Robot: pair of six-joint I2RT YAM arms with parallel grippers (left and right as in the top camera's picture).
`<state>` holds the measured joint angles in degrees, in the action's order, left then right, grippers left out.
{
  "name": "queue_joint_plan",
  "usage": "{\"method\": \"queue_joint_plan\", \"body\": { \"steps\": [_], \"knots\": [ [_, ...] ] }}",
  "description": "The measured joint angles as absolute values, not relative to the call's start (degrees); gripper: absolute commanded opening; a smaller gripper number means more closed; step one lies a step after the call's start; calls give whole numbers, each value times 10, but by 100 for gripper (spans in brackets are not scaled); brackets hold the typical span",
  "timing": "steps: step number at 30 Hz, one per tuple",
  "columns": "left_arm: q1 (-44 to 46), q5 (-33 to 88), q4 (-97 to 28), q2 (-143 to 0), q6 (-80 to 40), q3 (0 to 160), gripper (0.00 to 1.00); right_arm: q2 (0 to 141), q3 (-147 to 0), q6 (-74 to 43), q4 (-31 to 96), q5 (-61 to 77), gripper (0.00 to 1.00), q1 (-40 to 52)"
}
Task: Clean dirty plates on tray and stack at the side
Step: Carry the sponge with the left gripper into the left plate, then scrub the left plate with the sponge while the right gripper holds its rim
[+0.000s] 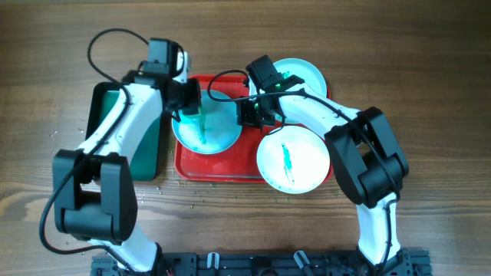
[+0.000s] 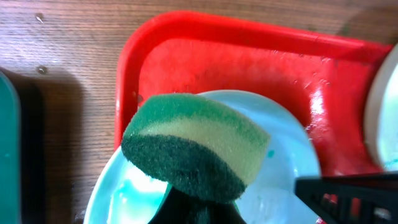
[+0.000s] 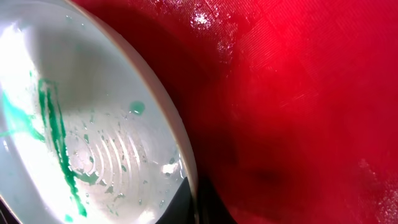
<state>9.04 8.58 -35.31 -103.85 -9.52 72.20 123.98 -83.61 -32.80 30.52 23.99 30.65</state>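
Observation:
The red tray [image 1: 196, 165] holds a pale-blue plate [image 1: 219, 126] with a teal streak, tilted off the tray floor. My right gripper [image 1: 247, 113] is shut on that plate's right rim [image 3: 180, 134]. My left gripper [image 1: 190, 100] is shut on a green and yellow sponge [image 2: 196, 146], held just above the plate's left part [image 2: 124, 193]. A second smeared plate [image 1: 293, 159] lies at the tray's front right corner. A third plate [image 1: 307, 75] lies at the back right, partly hidden by my right arm.
A dark green tray [image 1: 146, 149] lies on the wooden table left of the red tray, under my left arm. Water droplets dot the wood near the green tray's back.

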Motion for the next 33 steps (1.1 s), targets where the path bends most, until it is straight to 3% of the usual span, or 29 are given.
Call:
{"method": "queue_joint_plan", "body": {
  "steps": [9,23,33],
  "knots": [
    [140,-11,-329,-1063,-98,679,4,1240,-844,-328,335,233,4,300],
    [173,-33,-300,-1114,-136,692,4,1237,-859,-315,372,184,4,291],
    [190,217,-331,-1127,-23,698,4,1234,-859,-314,375,172,4,288]
  ]
}}
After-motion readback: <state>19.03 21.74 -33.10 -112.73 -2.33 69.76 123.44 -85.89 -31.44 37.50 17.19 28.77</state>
